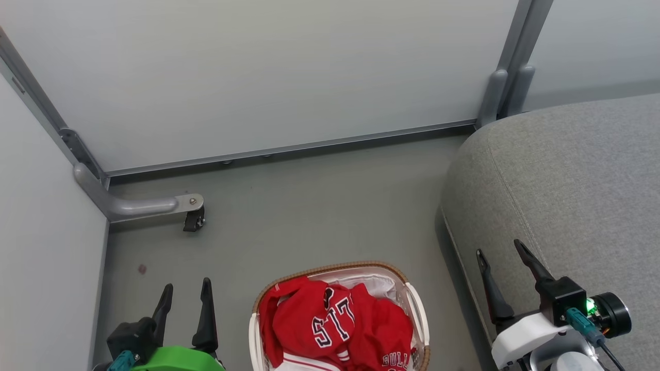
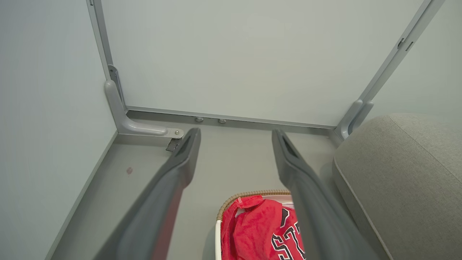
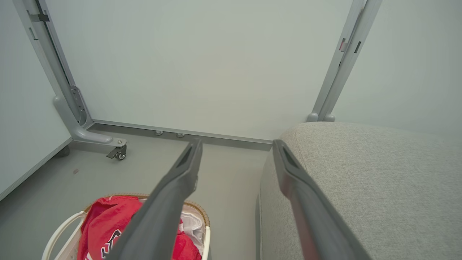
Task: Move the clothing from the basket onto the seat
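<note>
Well, left gripper (image 1: 186, 284) hangs spread wide and empty, the basket (image 1: 418, 309) just off its right side with the red clothing (image 1: 330, 324) heaped inside. Right gripper (image 1: 499, 248) is spread too, empty, at the seat (image 1: 567, 180) edge, basket to its left.

I have the left gripper (image 1: 186, 284) at near left and the right gripper (image 1: 498, 248) at near right; both jaws stand fully spread, empty, pointing far.
</note>
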Controlling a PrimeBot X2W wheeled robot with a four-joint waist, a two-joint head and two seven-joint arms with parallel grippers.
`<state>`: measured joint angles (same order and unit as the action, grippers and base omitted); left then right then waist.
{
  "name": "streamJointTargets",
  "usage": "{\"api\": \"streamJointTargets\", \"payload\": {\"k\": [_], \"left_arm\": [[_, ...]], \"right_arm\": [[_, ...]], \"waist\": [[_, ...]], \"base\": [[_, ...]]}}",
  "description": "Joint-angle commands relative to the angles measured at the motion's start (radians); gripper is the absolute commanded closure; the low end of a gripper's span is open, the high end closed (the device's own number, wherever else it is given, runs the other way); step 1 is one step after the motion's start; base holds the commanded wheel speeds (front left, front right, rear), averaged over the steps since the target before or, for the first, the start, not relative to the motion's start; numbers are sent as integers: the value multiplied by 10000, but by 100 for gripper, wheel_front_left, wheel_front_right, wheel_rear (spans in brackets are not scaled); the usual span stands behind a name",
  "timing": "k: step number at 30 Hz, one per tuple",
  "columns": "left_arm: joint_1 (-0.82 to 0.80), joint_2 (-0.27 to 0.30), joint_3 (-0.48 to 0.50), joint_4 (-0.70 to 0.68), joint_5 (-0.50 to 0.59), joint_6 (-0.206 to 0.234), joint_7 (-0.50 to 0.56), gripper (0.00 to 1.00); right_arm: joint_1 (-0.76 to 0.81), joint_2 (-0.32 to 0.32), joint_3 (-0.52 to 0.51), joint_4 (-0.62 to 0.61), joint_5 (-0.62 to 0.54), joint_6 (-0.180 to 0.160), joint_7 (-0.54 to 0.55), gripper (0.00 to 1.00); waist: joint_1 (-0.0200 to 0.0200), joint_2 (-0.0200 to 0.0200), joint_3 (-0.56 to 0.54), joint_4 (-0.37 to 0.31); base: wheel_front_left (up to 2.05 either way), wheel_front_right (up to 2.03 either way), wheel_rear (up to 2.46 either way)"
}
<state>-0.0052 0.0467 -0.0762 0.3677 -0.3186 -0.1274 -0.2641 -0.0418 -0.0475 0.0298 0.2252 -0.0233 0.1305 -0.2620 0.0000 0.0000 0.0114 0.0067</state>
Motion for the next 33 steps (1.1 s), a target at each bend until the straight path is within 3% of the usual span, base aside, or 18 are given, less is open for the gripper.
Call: {"api": "streamJointTargets", "payload": {"k": [1,13,21,33], "left_arm": [[129,67,-4,-31,13,-35,-7,0],[-418,65,-326,-71,221,-40,-7,0],[-1919,71,-1450,978,728,-42,-6,0],[-4633,72,-3750,3907,1315,-44,-2,0]], "right_arm": [[74,-54,-34,-63,71,2,-46,0],[-340,-52,24,-258,75,4,-47,0],[-1276,-46,-29,-551,119,2,-46,0],[-2965,-38,197,-1031,749,1,-46,0]], "waist": [[0,0,11,-1],[0,0,818,-210],[0,0,2828,-715],[0,0,5811,-1834]], "base": [[0,0,0],[0,0,0],[0,0,0],[0,0,0]]}}
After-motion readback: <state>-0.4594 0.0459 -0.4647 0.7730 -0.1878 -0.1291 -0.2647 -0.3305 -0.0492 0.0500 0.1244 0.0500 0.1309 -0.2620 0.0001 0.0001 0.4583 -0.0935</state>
